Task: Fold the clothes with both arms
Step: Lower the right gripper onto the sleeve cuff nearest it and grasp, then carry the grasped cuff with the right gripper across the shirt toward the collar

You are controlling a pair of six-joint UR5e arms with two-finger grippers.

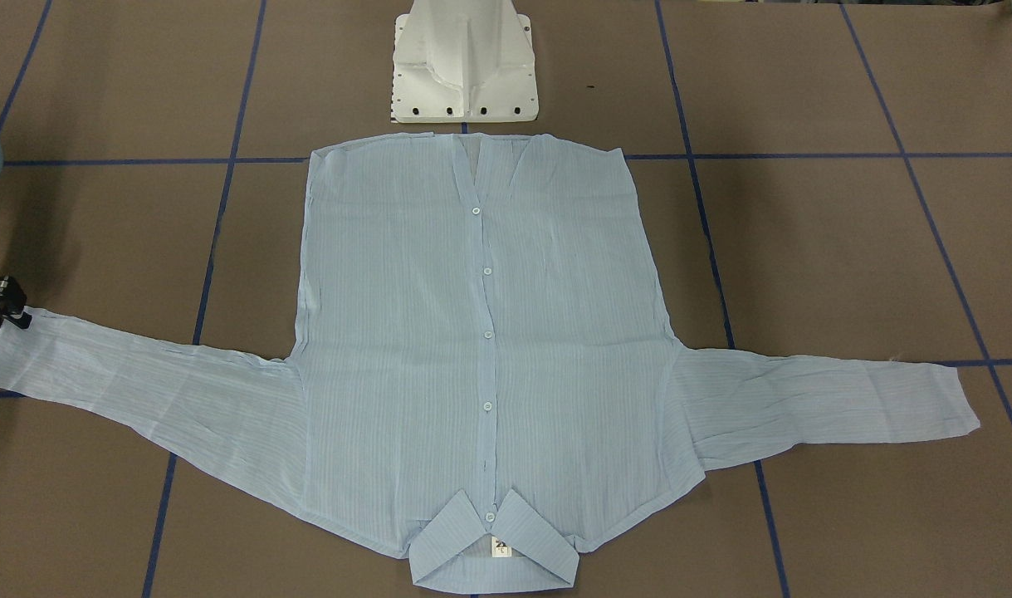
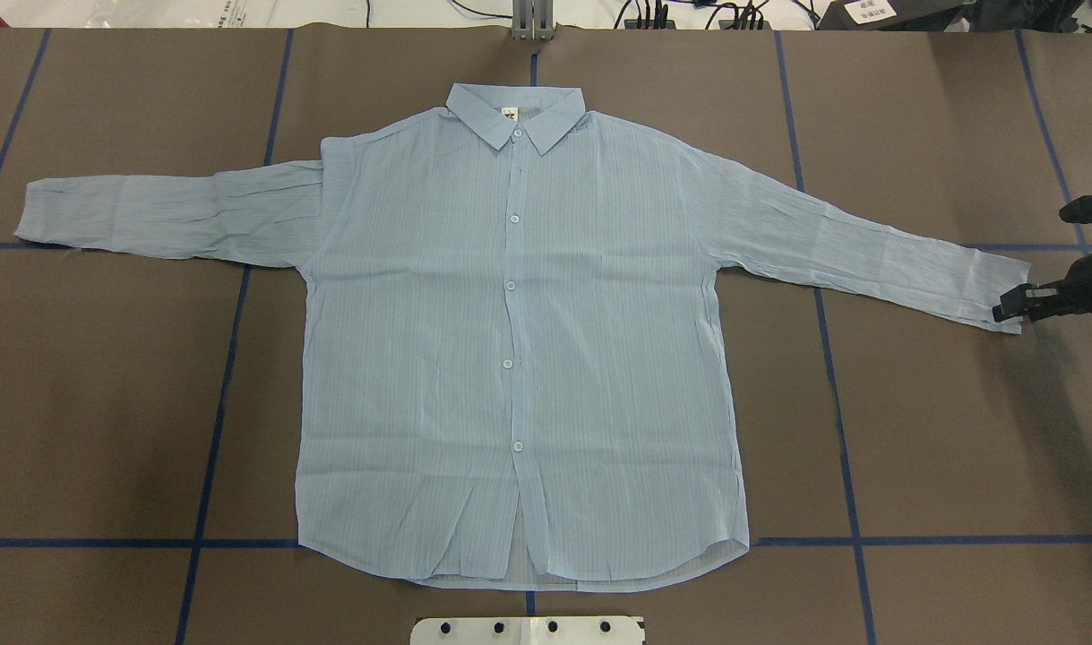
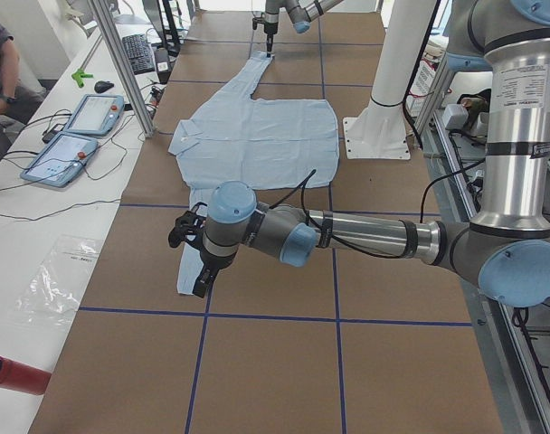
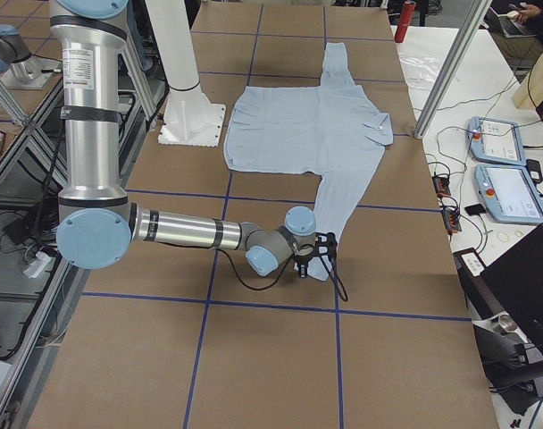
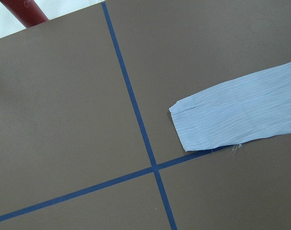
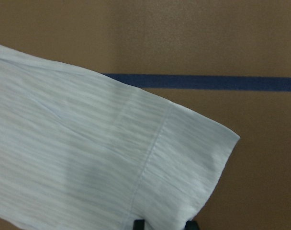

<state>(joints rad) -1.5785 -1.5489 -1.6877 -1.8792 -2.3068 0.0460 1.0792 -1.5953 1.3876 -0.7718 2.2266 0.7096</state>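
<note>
We see the pale-blue shirt [image 2: 510, 358] spread flat, front up and buttoned, on the brown table [image 2: 940, 430]. Its hem lies by the white pedestal [image 1: 464, 75], its collar [image 2: 519, 116] is on the far side from the robot, and both sleeves stretch outward. The small neck label [image 1: 501, 546] shows inside the collar, but its print is too small for us to read.

The right gripper [image 2: 1011, 306] sits low at the outer corner of the right cuff [image 6: 184, 158]. In the right wrist view only the very ends of its fingertips [image 6: 139, 224] poke in at the bottom edge. They stand a little apart with the cuff's edge lying in the gap, so we read the jaws as narrowly parted, not clamped. Whether they touch the cloth we cannot tell. The front-facing view cuts this gripper off at the frame's edge, and the overhead view crops most of its arm.

The left gripper [image 3: 199, 276] appears only in the exterior left view, hanging above the left cuff [image 5: 207, 122] and partly covering the sleeve end there. We cannot tell how wide its fingers stand. The left wrist view catches no part of them. It shows only the cuff lying flat beside a crossing of blue tape [image 5: 136, 115], a loose thread at its edge, and a red cylinder [image 5: 26, 12] cropped at the top corner.
</note>
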